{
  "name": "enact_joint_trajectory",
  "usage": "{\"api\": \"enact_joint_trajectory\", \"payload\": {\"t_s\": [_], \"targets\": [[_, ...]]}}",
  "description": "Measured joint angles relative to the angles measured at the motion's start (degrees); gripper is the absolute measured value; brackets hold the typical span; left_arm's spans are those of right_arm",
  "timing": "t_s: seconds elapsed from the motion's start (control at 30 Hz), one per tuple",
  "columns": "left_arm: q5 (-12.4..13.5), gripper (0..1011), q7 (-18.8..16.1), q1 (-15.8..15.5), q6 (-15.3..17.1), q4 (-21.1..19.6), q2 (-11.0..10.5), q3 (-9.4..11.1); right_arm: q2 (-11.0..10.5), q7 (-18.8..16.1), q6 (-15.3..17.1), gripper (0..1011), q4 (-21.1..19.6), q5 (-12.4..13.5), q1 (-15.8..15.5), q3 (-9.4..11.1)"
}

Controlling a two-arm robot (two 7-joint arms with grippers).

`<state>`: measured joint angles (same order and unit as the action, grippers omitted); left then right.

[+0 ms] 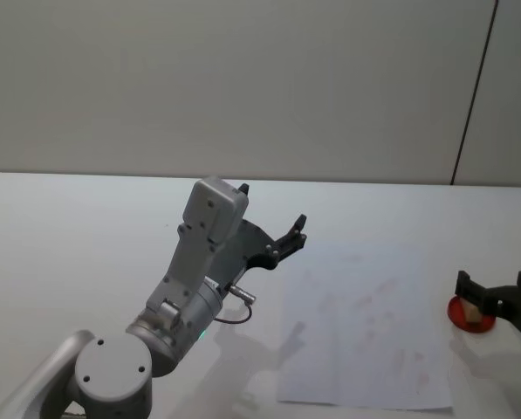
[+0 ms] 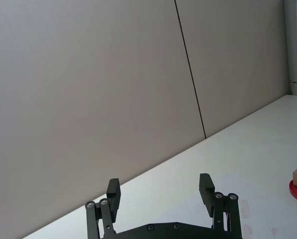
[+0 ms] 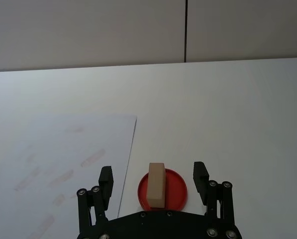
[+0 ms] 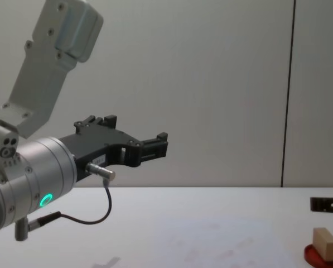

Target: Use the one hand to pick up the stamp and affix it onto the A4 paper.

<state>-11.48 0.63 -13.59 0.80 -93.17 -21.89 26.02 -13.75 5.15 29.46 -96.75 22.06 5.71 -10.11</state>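
the right end effector (image 3: 153,172) hangs over the far right side of the table (image 1: 85,244), with its two black fingers (image 3: 106,175) spread wide apart. between them, seen from the right wrist view, stands the stamp (image 3: 156,186), a pale wooden block resting on a flat red round pad (image 3: 177,193). neither finger touches the block; a clear gap shows on each side. in the chest view the stamp (image 4: 326,243) sits tilted on the pad at the lower right corner, and the dark finger of the right end effector shows just above it, not in contact. the a4 paper (image 1: 365,323) lies flat on the table just to the left of the red pad, close to it but not under it, with faint reddish marks scattered across its surface. the left end effector (image 2: 159,184) is held up in the air above the left part of the table, well apart from the stamp and clear of the sheet, its fingers also spread open with nothing between them. its silver wrist (image 4: 38,178) shows a green ring light, and a thin black cable (image 4: 93,218) loops beneath it. behind the table stands a plain grey wall (image 1: 243,78) with one dark vertical seam.
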Motion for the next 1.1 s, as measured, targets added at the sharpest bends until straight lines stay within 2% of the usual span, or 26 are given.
{"api": "enact_joint_trajectory", "payload": {"t_s": [1.1], "targets": [[0.0, 1002, 0.0, 0.0, 0.0, 0.0, 0.0, 0.0, 2.7, -0.5, 2.2, 998, 7.1, -2.7, 4.0, -0.6]]}}
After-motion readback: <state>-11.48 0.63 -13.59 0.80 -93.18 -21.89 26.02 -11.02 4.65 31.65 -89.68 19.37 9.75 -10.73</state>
